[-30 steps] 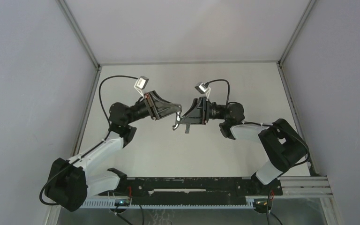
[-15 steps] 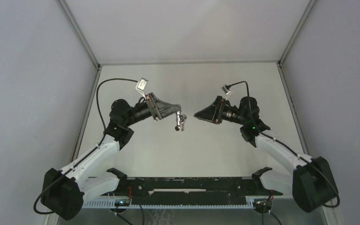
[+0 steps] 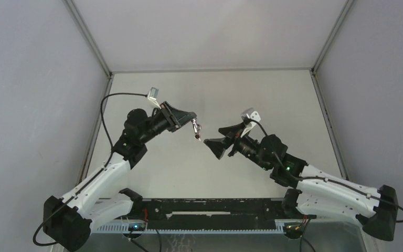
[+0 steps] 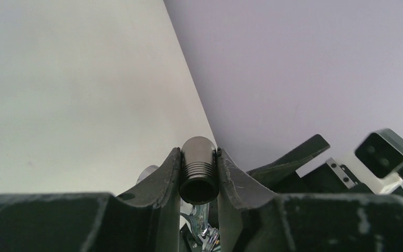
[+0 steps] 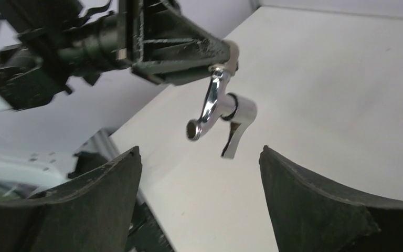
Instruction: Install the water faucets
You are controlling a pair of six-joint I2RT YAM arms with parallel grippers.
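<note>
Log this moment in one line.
left hand: shut on faucet | right hand: open, empty, apart from faucet | faucet: held above table

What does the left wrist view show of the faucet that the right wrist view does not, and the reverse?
Only the left wrist view shows the threaded, hollow end of the faucet pinched between the fingers of the left gripper. Only the right wrist view shows its bent spout and lever hanging free, beyond the open, empty right gripper. Both show the faucet held over the table.
</note>
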